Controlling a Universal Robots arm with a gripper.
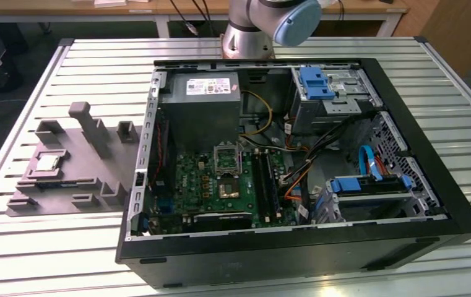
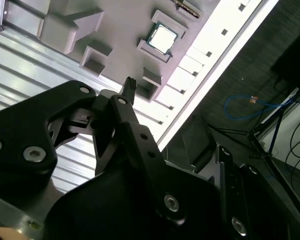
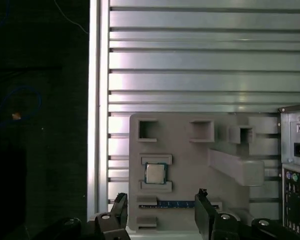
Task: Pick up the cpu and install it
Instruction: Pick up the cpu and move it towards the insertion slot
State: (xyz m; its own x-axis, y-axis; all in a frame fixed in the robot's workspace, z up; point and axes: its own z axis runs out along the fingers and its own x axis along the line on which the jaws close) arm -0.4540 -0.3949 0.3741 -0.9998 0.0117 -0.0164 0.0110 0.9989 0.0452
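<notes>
There's the cpu (image 3: 154, 173): a small flat square with a bright silvery lid and a thin pale rim. It lies flat in a shallow pocket, boxed in by two raised lips on the grey fixture block (image 3: 190, 150). That block is matte grey plastic, all boxy posts, a slanted bar and square cut-outs, and it rests on the ribbed, shiny metal slat table (image 3: 190, 60). Over the block hovers the gripper (image 3: 161, 197), its black fingers (image 3: 204, 212) spread wide with nothing between them, clear of the cpu.

In the exterior view, the cpu sits at the exterior view's left. It is well apart from the black computer case (image 1: 301, 257), which lies open beside the block. Inside are a green motherboard (image 1: 206, 185) and a silver socket frame (image 1: 227, 158).
</notes>
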